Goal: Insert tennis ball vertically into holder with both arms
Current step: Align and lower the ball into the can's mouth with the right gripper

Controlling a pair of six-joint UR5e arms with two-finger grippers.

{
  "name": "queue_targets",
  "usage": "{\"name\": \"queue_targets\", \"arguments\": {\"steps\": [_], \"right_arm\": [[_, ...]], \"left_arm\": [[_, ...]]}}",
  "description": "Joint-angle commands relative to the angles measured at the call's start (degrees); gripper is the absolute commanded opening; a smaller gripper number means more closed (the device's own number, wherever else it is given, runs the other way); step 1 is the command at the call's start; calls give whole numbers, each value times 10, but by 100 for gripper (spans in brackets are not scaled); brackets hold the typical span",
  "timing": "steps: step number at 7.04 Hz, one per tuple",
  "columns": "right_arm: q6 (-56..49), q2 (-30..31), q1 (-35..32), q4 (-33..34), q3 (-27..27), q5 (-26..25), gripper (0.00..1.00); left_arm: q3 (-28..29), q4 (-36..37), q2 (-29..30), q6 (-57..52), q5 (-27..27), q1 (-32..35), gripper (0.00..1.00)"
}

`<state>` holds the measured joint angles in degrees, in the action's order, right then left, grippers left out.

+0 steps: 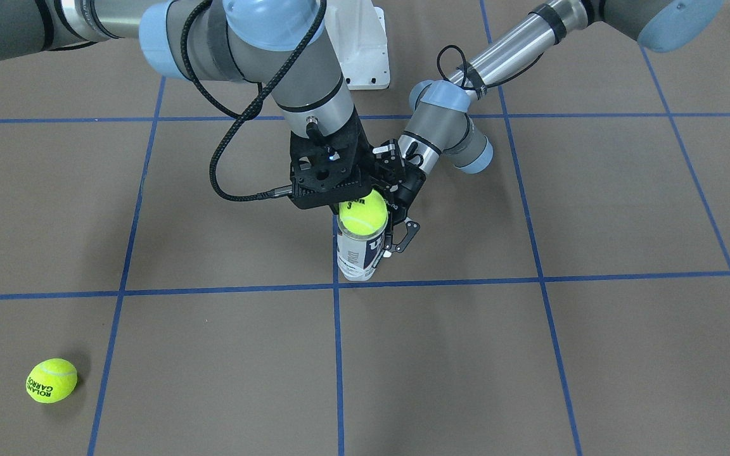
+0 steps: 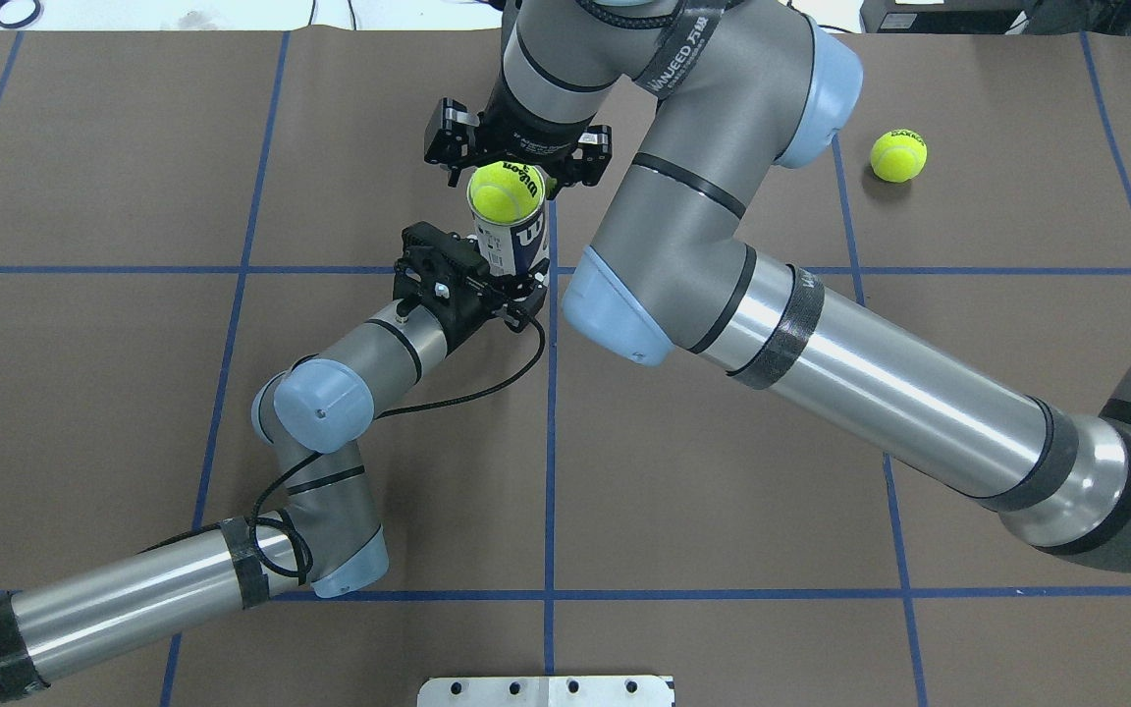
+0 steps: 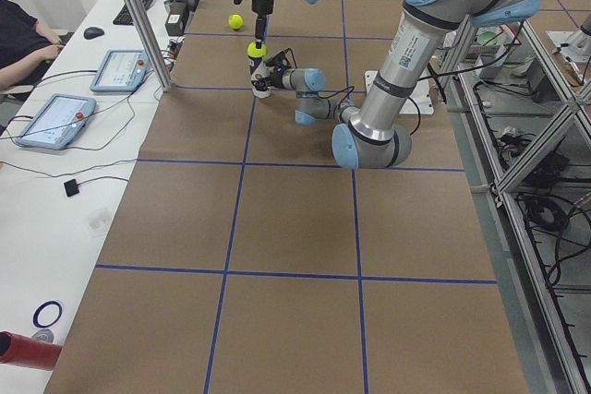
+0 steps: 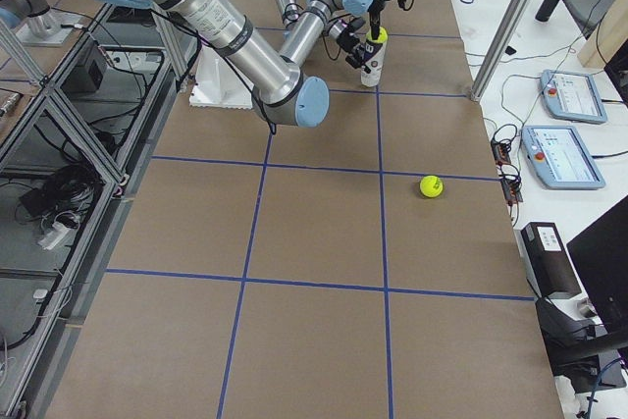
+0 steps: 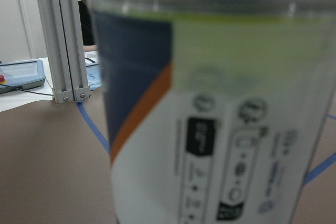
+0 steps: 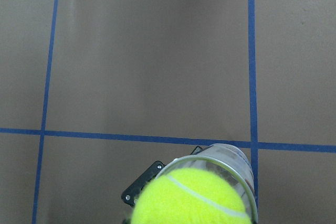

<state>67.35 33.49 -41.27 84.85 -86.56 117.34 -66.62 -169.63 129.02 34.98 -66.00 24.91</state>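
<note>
The holder stands upright near the table's middle, a clear tube with a white and navy label; it also shows in the overhead view. My left gripper is shut on its side, low down, and its wrist view is filled by the label. A yellow-green tennis ball sits in the tube's mouth, its top half above the rim. My right gripper points straight down over it and is wide open; its fingertips are hidden.
A second tennis ball lies loose on the brown, blue-taped table, far on my right side. The white pedestal base stands at my edge. Operators' tablets lie on the far bench.
</note>
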Motion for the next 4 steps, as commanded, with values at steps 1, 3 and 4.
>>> {"name": "queue_targets", "arguments": {"steps": [1, 3, 4], "right_arm": [[7, 0, -6, 1, -9, 0, 99], [10, -1, -17, 0, -14, 2, 65], [10, -1, -21, 0, -16, 2, 1]], "left_arm": [[0, 0, 0, 0, 0, 0, 75], [1, 0, 0, 0, 0, 0, 75], [1, 0, 0, 0, -1, 0, 75]]}}
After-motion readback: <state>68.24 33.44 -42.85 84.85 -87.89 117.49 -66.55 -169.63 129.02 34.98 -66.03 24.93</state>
